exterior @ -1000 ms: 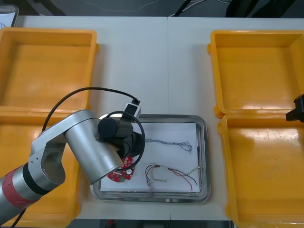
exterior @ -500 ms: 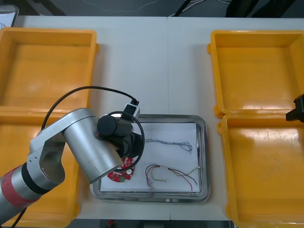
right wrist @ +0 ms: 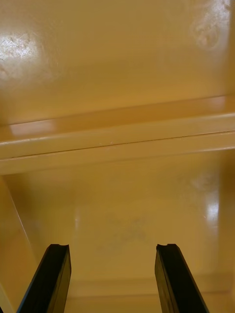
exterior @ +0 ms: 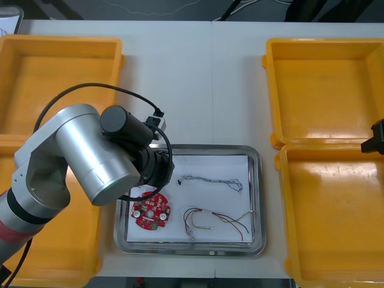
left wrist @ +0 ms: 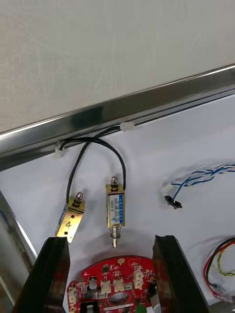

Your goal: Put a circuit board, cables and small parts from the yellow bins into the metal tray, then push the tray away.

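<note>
Hovering with left tool point(left wrist: 110, 242), spread empty, over metal tray point(exterior: 258, 180) holding circuit board point(exterior: 152, 211), cables point(exterior: 213, 180), small metal parts point(left wrist: 115, 210); idling with right tool point(right wrist: 111, 247), spread, above yellow bin point(exterior: 336, 210). Probably nearing tray-pushing, needing rim contact.

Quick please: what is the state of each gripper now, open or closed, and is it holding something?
Left gripper: open, holding nothing, above the metal tray.
Right gripper: open, holding nothing, over a yellow bin.
</note>
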